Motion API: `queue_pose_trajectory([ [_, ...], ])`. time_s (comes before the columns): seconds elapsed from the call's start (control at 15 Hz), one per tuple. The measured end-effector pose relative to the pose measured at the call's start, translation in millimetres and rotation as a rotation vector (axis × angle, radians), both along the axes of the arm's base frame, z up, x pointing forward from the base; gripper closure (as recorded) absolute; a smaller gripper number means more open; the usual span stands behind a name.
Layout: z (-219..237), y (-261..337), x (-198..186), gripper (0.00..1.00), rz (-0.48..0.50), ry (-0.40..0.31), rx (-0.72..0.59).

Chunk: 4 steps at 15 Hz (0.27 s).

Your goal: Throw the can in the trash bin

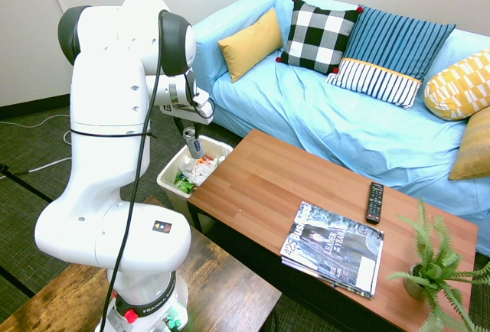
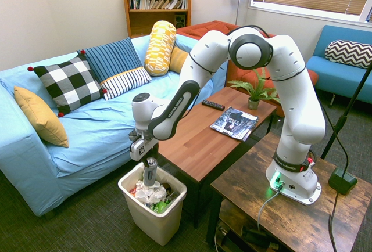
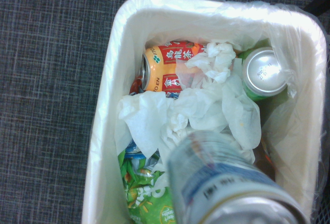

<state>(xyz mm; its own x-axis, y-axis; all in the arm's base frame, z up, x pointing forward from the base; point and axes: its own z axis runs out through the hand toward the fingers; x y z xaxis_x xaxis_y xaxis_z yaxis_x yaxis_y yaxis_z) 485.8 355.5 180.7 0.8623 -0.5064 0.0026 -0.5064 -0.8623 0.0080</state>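
Can [image 2: 150,171] upright, long axis vertical, hanging directly below gripper [image 2: 149,160]. Fingers closed narrowly on can's upper end; grip intact. Can sits over trash bin [image 2: 172,219], lower end level with the rim, above crumpled white paper [image 3: 206,105] and other cans.

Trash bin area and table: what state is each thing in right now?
can: upright, held in the shut hand over the trash bin
trash bin: open, lined, nearly full of crumpled paper, cans and wrappers
magazine: closed, flat on the table
remote: lying flat beside the magazine
plant: upright in its pot
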Motion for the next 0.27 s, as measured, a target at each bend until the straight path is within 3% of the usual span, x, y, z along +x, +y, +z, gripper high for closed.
queue_pose_trajectory([
  [0.27, 16.4, -6.5, 5.5, 0.00, -0.018, -0.016, -0.013],
])
